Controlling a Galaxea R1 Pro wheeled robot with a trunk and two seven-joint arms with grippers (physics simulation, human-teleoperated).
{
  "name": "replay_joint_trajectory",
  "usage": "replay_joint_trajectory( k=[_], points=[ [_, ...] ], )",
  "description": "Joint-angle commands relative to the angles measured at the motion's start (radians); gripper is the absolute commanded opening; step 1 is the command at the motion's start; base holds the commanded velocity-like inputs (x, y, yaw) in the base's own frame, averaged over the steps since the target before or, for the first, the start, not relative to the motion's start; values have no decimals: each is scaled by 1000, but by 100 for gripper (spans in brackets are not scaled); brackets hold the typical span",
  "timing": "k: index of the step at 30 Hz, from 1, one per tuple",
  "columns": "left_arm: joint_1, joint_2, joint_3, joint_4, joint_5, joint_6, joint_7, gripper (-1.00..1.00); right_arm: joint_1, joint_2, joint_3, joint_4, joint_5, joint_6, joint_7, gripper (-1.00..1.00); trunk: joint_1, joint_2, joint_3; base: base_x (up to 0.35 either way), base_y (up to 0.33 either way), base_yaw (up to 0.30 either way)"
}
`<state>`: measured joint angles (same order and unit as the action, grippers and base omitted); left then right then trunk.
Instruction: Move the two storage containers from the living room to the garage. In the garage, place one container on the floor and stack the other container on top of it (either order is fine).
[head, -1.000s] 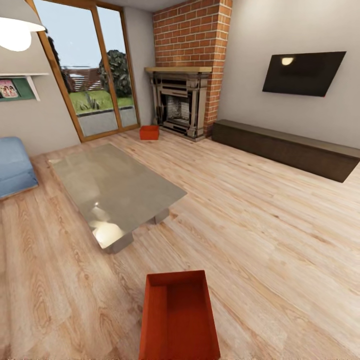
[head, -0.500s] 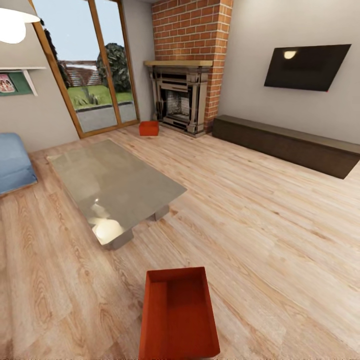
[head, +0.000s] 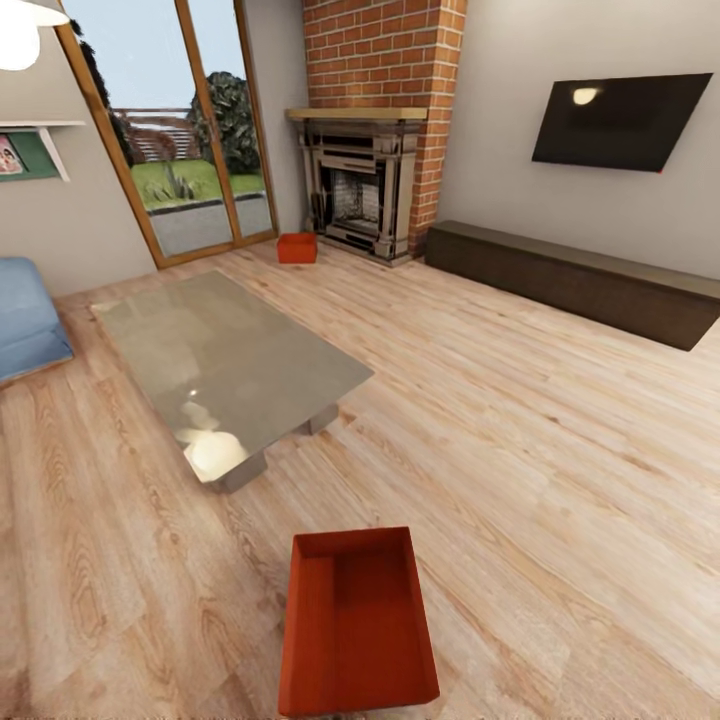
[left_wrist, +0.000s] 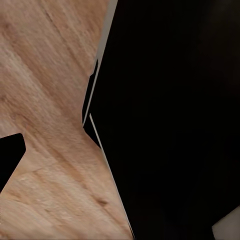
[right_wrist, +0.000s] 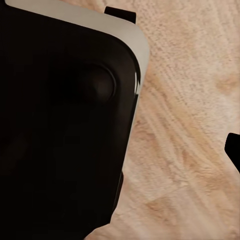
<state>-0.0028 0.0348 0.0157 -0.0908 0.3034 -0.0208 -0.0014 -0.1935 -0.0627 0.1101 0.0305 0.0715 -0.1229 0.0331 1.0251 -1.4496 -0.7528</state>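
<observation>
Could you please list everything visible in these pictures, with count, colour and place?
storage containers: 2, orange-red; near container on the wood floor in front of the robot, far container on the floor by the fireplace
low table: 1, grey glass top; left of centre
fireplace: 1, brick chimney with grey surround; far corner
glass doors: wood-framed; far left wall
television: 1, black; on the right wall
long bench: 1, dark brown; under the television
sofa: 1, blue; left edge
wood floor: light planks
robot's parts: dark body panels close to both wrist cameras; state of the jaws cannot be told
</observation>
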Motion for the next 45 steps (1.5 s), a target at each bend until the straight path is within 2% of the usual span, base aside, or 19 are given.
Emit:
replay_joint_trajectory(
  k=[1, 45],
  points=[
    [0, 0, 1, 0, 4, -2, 0, 100, -1, 0, 3, 3, 7, -6, 1, 100, 0, 0, -2, 0, 0, 0],
    [0, 0, 1, 0, 4, -2, 0, 100, -1, 0, 4, 3, 7, -6, 1, 100, 0, 0, -74, 0, 0, 0]
  ],
)
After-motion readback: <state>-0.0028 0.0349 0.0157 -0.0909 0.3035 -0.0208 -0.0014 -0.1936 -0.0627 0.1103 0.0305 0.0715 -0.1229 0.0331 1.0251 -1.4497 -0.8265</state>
